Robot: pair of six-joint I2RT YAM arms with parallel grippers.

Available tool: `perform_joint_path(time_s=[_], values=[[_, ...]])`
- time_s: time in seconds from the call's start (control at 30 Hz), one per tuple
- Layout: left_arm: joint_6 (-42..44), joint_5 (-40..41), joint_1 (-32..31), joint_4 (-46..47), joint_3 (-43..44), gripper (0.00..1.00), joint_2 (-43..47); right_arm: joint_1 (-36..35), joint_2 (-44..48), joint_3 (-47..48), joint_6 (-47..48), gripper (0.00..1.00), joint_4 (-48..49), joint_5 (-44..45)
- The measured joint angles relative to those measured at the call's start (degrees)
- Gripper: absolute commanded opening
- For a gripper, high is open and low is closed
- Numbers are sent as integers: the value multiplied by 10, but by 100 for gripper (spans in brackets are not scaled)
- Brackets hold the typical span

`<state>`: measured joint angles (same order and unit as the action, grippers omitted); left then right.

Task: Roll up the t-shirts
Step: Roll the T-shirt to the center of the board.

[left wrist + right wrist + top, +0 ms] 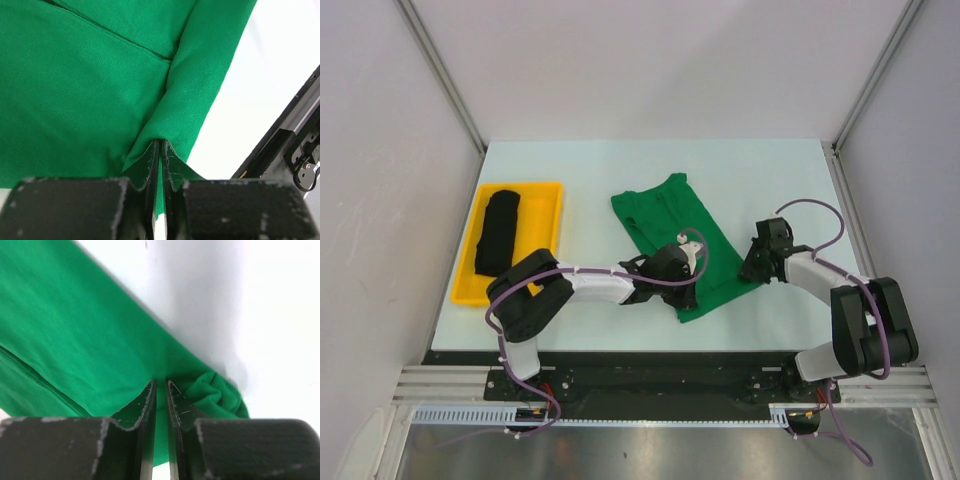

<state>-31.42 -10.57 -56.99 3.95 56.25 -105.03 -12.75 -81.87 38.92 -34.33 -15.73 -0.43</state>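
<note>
Green t-shirt (670, 222) lies near the middle of the white table (780, 180), folded into a long strip that runs diagonally from the far left toward the near right. Its far end is flat. At its near end both arms are engaged. Left gripper (160, 145): fingers clenched on a raised pleat of the green cloth at the strip's near end, with the cloth pinched between the pads and drawn up into a ridge. Right gripper (161, 386): fingers close together on the strip's right edge, green cloth showing in the narrow gap between them, with a small bunched lump of cloth just to the right of the tips. Black t-shirt (497, 232) lies as a finished roll lengthwise inside the yellow tray (556, 225) at the table's left side, well apart from both grippers.
</note>
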Motion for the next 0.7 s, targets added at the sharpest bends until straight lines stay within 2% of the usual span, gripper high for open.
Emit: perform_joint_path(time_s=[0.13, 0.47, 0.7], values=[[0, 0, 0, 0, 0, 7, 0, 23, 4, 0, 12, 29, 9, -23], [0, 2, 0, -1, 0, 6, 0, 35, 103, 9, 24, 28, -47, 3], [-1, 2, 0, -1, 0, 7, 0, 35, 101, 10, 28, 25, -74, 28]])
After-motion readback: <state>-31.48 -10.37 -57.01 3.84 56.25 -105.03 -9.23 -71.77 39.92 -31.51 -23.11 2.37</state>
